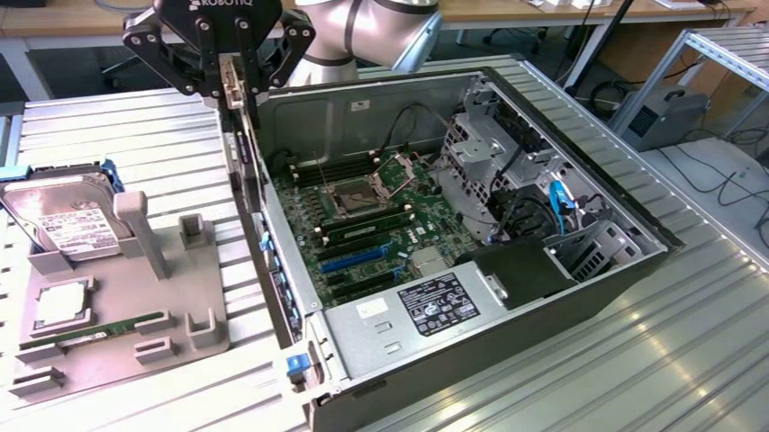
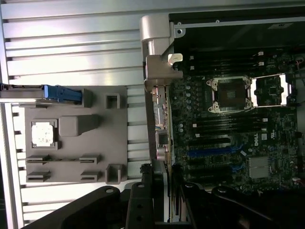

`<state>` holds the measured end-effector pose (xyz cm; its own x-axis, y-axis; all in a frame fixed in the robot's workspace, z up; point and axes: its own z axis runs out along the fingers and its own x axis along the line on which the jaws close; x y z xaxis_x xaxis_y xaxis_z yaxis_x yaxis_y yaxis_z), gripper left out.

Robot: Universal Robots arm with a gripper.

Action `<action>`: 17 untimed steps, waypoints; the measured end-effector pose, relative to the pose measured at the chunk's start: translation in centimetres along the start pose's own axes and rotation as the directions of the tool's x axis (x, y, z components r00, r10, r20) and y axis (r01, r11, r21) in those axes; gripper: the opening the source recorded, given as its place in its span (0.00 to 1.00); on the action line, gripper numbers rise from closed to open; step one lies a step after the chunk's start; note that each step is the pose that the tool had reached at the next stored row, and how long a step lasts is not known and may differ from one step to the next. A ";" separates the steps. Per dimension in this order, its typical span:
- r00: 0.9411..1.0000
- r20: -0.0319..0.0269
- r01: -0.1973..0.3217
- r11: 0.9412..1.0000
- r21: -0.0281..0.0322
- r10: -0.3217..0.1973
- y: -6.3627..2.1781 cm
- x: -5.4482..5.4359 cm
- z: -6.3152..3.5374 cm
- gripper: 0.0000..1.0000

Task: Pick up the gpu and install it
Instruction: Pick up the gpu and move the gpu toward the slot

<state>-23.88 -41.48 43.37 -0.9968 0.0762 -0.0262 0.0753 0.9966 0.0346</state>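
Exterior view high, oblique; wrist view straight down; both share motherboard (image 1: pixel 360 225) (image 2: pixel 224 143).

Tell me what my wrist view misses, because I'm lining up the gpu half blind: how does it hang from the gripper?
Observer: The gpu hangs upright and edge-on from the gripper, by the wall of the case that faces the grey fixture.
Operator: What's past the motherboard?
Observer: A metal drive cage with a blue cable, at the exterior view's right.
Operator: And nearest that camera?
Observer: A power supply with a black label.
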 end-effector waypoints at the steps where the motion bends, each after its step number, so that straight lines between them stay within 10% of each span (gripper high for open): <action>1: 1.000 0.000 0.000 1.000 0.000 0.000 0.01 -0.1 0.00 0.27; 17: 1.000 0.000 0.000 1.000 0.001 0.000 0.14 -1.9 0.06 0.27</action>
<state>-22.02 -41.48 43.37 -0.9968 0.0762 -0.0262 0.0753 0.9966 0.0341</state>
